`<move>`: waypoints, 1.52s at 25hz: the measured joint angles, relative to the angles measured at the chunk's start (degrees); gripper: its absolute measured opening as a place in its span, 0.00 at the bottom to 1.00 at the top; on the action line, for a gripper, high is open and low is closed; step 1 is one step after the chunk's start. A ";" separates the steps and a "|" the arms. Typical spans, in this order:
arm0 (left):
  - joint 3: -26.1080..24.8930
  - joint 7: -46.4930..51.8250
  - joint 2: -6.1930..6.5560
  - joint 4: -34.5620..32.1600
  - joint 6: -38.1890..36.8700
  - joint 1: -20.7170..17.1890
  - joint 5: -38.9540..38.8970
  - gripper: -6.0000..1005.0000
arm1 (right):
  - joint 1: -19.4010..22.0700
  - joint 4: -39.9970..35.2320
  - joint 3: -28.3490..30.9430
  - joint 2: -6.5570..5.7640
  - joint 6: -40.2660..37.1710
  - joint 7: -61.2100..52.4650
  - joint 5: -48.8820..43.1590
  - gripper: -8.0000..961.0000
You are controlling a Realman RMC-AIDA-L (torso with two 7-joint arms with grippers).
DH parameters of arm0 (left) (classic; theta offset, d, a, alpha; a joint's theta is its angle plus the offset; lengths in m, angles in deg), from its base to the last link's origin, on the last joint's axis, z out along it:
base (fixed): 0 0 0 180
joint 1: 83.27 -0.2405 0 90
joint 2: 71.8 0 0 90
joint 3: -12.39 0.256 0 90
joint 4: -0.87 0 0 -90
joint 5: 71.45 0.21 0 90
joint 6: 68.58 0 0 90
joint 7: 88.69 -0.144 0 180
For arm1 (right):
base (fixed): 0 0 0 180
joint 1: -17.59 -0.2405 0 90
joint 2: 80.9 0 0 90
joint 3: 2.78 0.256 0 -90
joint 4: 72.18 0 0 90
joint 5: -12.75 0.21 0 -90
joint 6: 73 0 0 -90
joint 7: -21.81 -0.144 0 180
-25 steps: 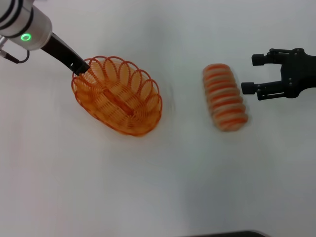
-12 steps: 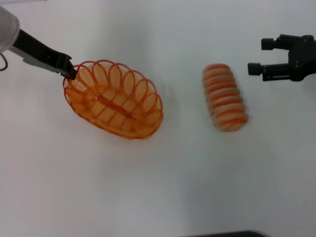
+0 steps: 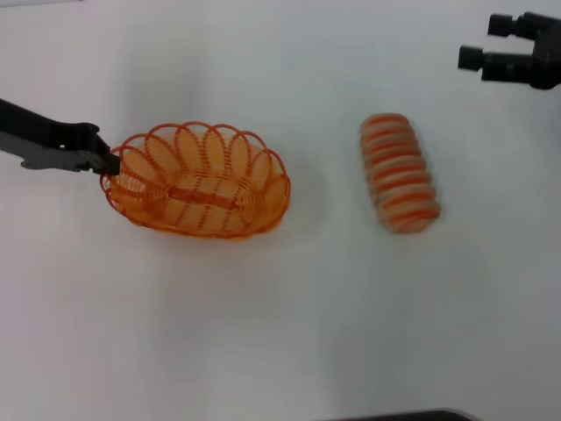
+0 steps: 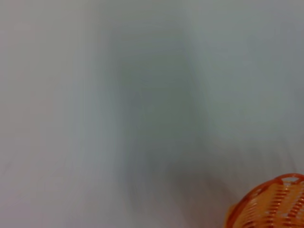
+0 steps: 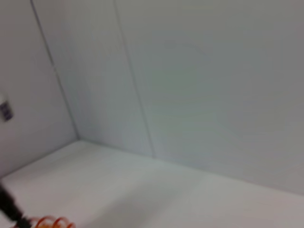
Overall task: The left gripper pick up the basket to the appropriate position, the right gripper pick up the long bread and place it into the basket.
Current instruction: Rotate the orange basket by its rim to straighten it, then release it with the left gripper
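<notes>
The orange wire basket (image 3: 197,180) lies left of centre on the white table, its long side running left to right. My left gripper (image 3: 103,161) reaches in from the left and is shut on the rim at the basket's left end. The basket's rim also shows in the left wrist view (image 4: 270,206). The long bread (image 3: 400,173), pale with orange stripes, lies on the table to the right of the basket, apart from it. My right gripper (image 3: 480,41) is open and empty at the far right, beyond the bread and not touching it.
The white table (image 3: 280,333) stretches wide in front of the basket and bread. A dark edge (image 3: 403,415) shows at the near side. The right wrist view shows a pale wall (image 5: 190,85) and a bit of the basket (image 5: 50,222).
My left gripper has swung nearer, turning the basket to lie crosswise. My right gripper has drawn back from the bread toward the far right. The bread has not moved.
</notes>
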 joint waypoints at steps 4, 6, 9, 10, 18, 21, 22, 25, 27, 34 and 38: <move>-0.03 1.54 -1.52 -4.45 0.29 -3.59 -1.38 0.04 | 0.29 -0.02 0.92 0.30 1.04 -0.16 2.86 0.98; -0.05 2.06 -2.60 -7.01 0.41 -5.12 -1.73 0.04 | 0.54 -0.02 1.81 0.55 1.13 -0.07 4.61 0.98; -0.04 2.19 -4.05 -9.34 1.07 -6.81 -2.47 0.04 | 1.10 -0.03 3.16 1.25 1.46 0.61 7.22 0.98; -0.03 2.20 -4.21 -9.55 1.27 -7.12 -2.80 0.04 | 1.25 -0.04 3.38 1.45 1.58 0.73 7.76 0.98; 2.28 2.24 -4.46 -9.11 4.43 -10.15 -8.85 0.04 | 1.84 0.14 3.61 2.56 3.26 0.98 9.11 0.98; 2.28 2.53 -4.48 -9.14 4.59 -10.23 -8.92 0.04 | 1.86 0.18 3.62 2.73 3.28 0.99 9.11 0.98; 2.31 2.68 -4.49 -9.14 4.75 -10.28 -8.93 0.04 | 1.88 0.19 3.64 2.79 3.29 1.00 9.11 0.98; 2.68 3.04 -4.51 -9.15 5.59 -10.41 -8.95 0.04 | 1.93 0.21 3.61 2.99 3.29 1.11 9.10 0.98; 3.05 3.45 -4.52 -9.21 6.35 -10.49 -8.85 0.04 | 1.91 0.23 3.38 3.08 3.34 1.17 9.08 0.98; 5.70 5.65 -4.38 -9.83 8.61 -11.38 -8.45 0.04 | 1.69 0.31 3.03 3.07 3.43 1.19 9.03 0.98; 5.84 5.92 -4.36 -9.85 9.11 -11.49 -8.41 0.04 | 1.61 0.31 2.94 3.05 3.43 1.19 9.02 0.98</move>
